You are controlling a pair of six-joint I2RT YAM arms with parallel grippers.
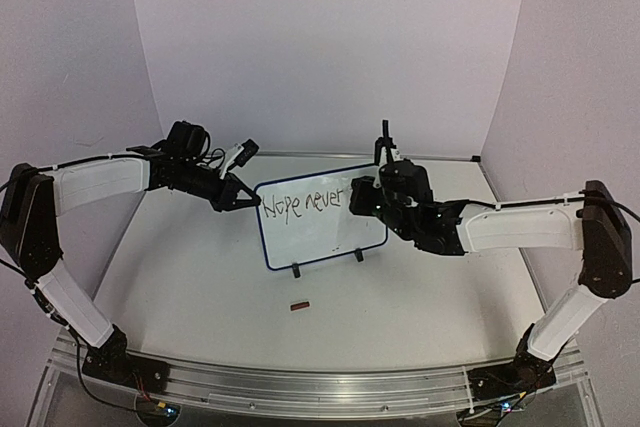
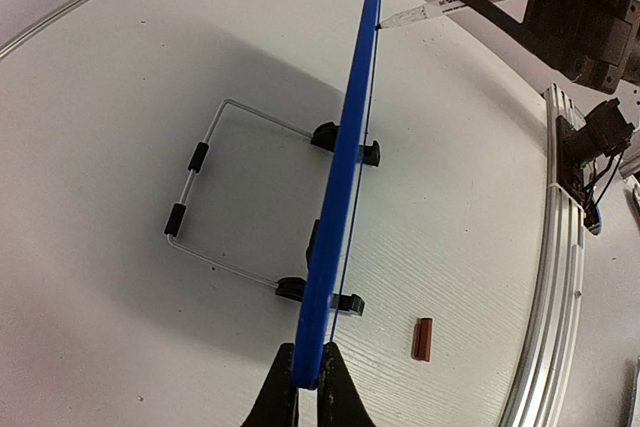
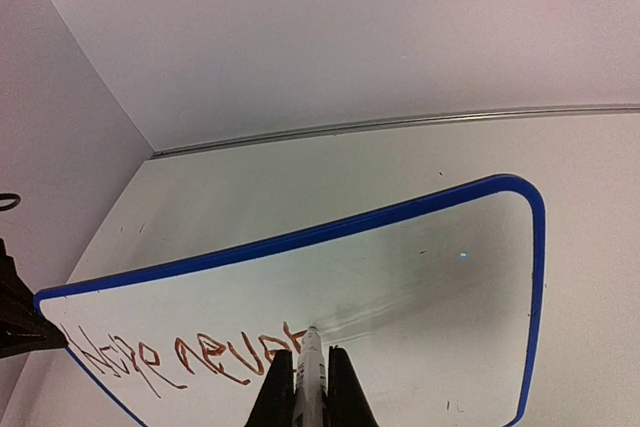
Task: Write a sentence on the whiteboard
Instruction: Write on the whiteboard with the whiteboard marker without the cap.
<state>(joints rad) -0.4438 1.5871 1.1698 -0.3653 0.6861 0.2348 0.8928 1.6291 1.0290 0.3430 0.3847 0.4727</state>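
Observation:
The whiteboard, white with a blue frame, stands tilted on two black feet at mid-table. The sentence on it reads "Nope never" in one uneven line, reddish-brown in the right wrist view. My left gripper is shut on the board's upper left frame edge; the left wrist view shows the blue frame edge-on, pinched at the left gripper. My right gripper is shut on a white marker, whose tip touches the whiteboard just after the last letter.
A small red-brown cap lies on the table in front of the board, also seen as the cap. A wire stand props the board from behind. A metal rail runs along the near edge, and pale walls close in the back and sides.

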